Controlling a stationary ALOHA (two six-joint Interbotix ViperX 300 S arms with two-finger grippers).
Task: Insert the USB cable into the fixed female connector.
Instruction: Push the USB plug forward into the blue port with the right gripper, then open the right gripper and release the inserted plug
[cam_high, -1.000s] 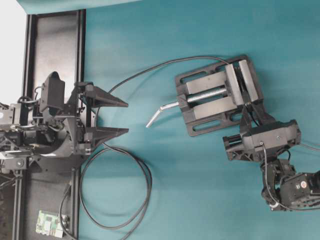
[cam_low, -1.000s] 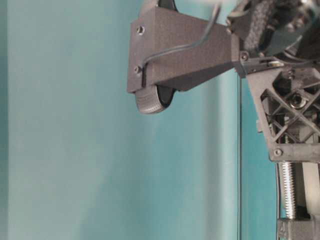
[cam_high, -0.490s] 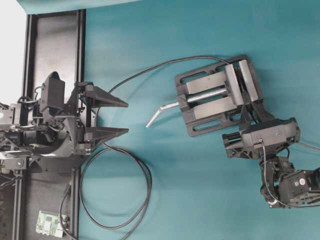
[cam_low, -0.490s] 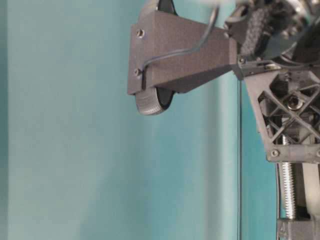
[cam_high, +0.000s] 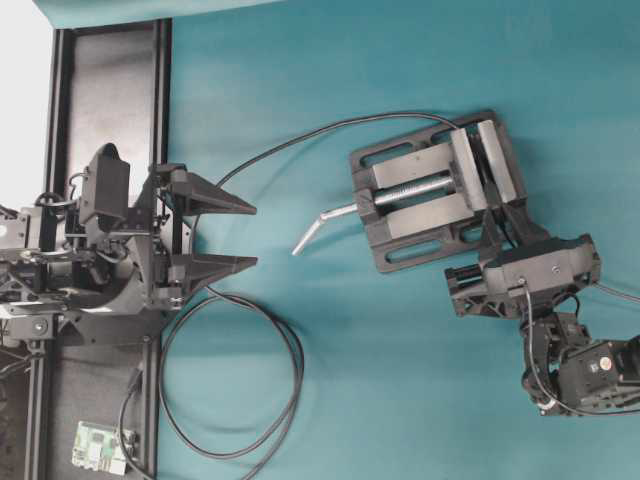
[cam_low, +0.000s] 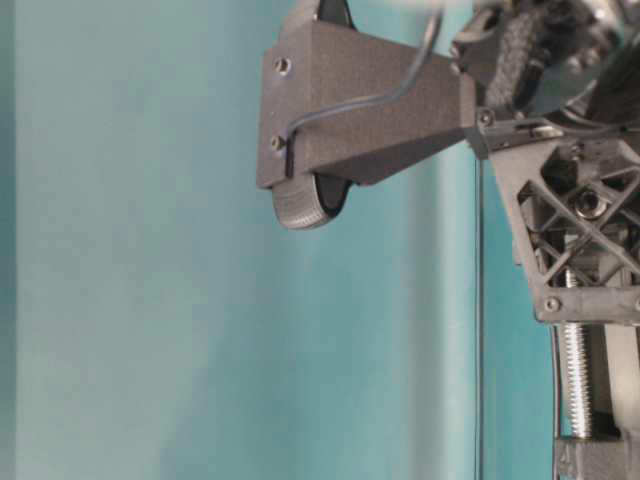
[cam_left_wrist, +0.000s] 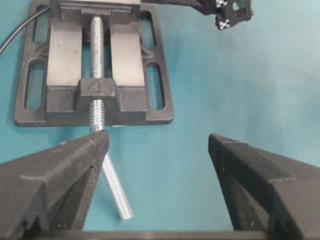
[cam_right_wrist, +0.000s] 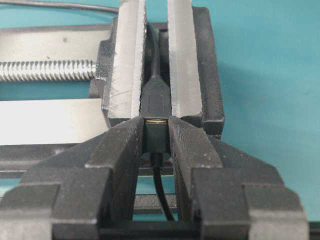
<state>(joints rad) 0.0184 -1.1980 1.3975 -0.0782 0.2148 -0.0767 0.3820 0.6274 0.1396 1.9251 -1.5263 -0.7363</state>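
USB cable (cam_right_wrist: 159, 187) plug sits clamped between the right gripper (cam_right_wrist: 156, 134) fingers, its tip pressed up to the fixed female connector (cam_right_wrist: 156, 97) held in the vise (cam_high: 432, 190). Over the last second the right gripper has shifted slightly toward the vise, so insertion looks all but seated. One vise, two grippers, one connector; left gripper (cam_high: 240, 236) idles with jaws wide apart, holding nothing.
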